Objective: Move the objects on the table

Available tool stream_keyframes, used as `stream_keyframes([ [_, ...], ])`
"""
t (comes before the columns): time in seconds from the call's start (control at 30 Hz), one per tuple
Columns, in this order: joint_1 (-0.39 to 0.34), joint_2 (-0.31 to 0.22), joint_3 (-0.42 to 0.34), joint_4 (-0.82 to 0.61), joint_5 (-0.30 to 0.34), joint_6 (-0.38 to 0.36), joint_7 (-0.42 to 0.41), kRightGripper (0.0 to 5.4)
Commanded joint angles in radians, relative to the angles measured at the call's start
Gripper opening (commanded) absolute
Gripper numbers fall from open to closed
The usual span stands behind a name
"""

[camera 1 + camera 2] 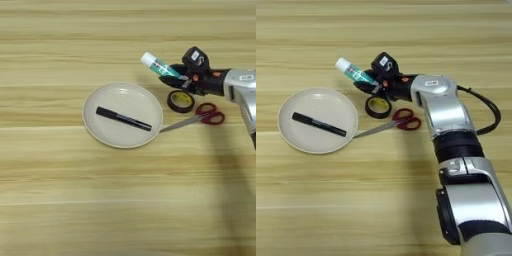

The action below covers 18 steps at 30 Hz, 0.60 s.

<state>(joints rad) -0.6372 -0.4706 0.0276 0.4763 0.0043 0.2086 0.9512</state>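
Nearest the camera, the silver forearm [466, 200] is seen rising from the bottom right corner of the right eye view, its joints stacked one beyond another, with a black cable [491, 112] looped out at its right side. Further out, the table [125, 200] is laid with a round cream plate [100, 127], and a slim black marker pen [123, 119] is found lying inside it, slanted from upper left to lower right across the plate's middle. Just right of the plate, a pair of scissors [200, 117] with red handles is laid flat, the blade tips reaching to the plate's rim or just beside it. A dark roll of tape [180, 101] is set flat just beyond the scissors, close to the handles. Beyond the tape, the right gripper [176, 76] is held over the table, and its two black fingers [175, 82] are closed around the lower end of a white glue stick [156, 65] with a teal-green label. The stick is pinched between them and tilted, its white cap pointing up and to the left, away from the wrist. The stick is carried above the wood beyond the plate's right edge, and it does not touch the table.
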Motion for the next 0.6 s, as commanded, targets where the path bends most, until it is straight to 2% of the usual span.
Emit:
stream_keyframes([
  [0.03, -0.056, -0.051, -0.037, -0.064, 0.036, -0.015, -0.011, 1.67],
  [0.23, -0.027, -0.085, -0.06, -0.091, 0.059, -0.021, 0.015, 1.67],
  [0.6, 0.036, -0.14, -0.078, -0.116, 0.093, -0.082, 0.094, 1.67],
])
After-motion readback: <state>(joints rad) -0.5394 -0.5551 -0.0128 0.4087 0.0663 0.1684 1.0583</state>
